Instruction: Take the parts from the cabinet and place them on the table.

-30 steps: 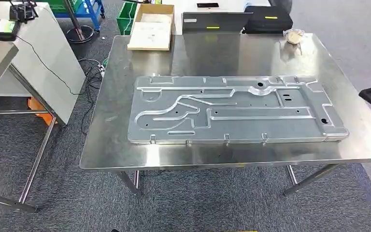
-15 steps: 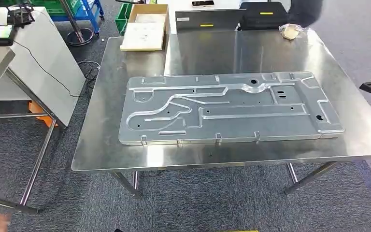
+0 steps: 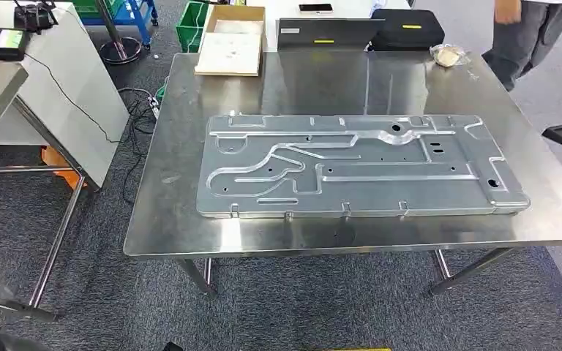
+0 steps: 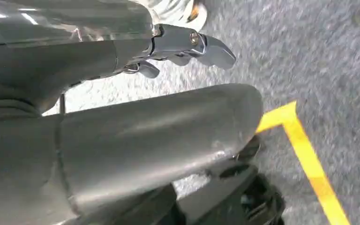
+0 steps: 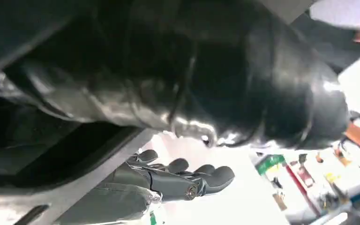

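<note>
no readable text, labels, or numbers anywhere

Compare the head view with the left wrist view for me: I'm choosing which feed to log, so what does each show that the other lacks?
Head view alone: the steel table carrying a large stamped metal panel, a cardboard box and black case at its far edge, and a person standing past the far right corner.

Left wrist view alone: the left hand close up, holding nothing, and a yellow floor line.

Both: grey carpet.
</note>
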`<action>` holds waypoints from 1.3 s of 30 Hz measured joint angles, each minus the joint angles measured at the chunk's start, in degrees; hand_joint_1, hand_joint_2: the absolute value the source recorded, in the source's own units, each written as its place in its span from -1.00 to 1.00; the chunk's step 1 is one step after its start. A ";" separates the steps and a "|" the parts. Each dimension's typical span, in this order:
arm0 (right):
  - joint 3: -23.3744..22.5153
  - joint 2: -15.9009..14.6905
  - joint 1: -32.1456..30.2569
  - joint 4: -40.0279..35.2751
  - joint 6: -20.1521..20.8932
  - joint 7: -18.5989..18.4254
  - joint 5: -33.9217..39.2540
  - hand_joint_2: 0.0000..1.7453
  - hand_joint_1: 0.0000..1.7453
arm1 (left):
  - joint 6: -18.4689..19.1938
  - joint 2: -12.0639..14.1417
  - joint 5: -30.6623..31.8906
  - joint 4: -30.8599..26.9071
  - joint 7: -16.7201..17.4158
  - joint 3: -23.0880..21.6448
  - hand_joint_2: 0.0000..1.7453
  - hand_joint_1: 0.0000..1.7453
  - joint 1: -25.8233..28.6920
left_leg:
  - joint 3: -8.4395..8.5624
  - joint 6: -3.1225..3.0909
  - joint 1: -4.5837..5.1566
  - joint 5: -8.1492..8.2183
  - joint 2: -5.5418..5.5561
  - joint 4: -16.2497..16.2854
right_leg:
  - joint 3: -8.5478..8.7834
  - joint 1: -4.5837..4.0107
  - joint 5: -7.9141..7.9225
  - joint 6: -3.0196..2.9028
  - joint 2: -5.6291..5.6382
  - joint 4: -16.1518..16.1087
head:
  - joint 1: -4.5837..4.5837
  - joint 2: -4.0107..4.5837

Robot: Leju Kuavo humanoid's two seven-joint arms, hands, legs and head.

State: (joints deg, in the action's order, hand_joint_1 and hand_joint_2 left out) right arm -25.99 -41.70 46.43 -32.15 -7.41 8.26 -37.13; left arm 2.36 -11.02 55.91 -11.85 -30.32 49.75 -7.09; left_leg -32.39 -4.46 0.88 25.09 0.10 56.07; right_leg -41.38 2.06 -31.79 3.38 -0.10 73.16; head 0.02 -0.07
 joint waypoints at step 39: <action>1.01 2.99 -3.69 -4.46 -2.01 2.60 1.77 -1.00 -1.00 | 0.00 0.07 0.17 -0.02 -0.09 0.74 -1.00 -1.00 0.16 | -0.95 2.13 0.09 1.17 0.00 2.24 | 7.13 0.27 5.58 -1.77 0.19 -14.20 | 0.05 -0.02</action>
State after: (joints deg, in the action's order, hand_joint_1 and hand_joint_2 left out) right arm -24.98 -38.71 42.74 -36.61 -9.42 10.86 -35.37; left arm 2.36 -10.95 56.08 -11.87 -30.40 50.49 -6.93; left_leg -33.34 -2.33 0.98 26.26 0.10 58.31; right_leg -34.24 2.33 -26.21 1.61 0.10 58.97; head 0.07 -0.09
